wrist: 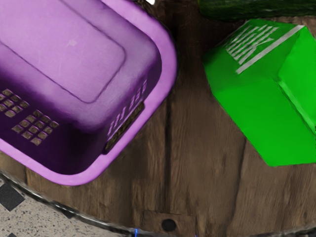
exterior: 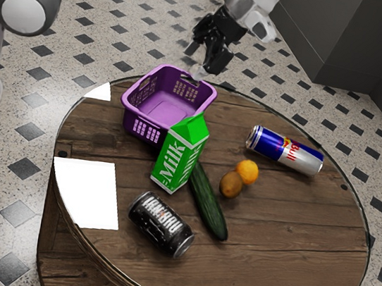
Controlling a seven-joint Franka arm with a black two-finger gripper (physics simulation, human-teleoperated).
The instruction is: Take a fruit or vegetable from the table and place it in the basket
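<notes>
My black gripper (exterior: pixel 205 57) is beyond and above the far rim of the purple basket (exterior: pixel 137 110) in the exterior view, its fingers apart and nothing between them. Bare floor of the basket shows inside. An orange (exterior: pixel 247 171) touches or nearly touches a brown kiwi (exterior: pixel 230 185). A long green cucumber (exterior: pixel 209 204) lies beside them, its far end partly hidden behind the milk carton. From the wrist camera, the basket (wrist: pixel 169 64) and a strip of the cucumber (wrist: pixel 256 9) are visible below my hand.
The green milk carton (exterior: pixel 180 157) stands against or just in front of the basket; it also appears in the wrist view (wrist: pixel 264 113). A black can (exterior: pixel 160 225) and a Red Bull can (exterior: pixel 284 150) lie on the round wooden table (exterior: pixel 283 248).
</notes>
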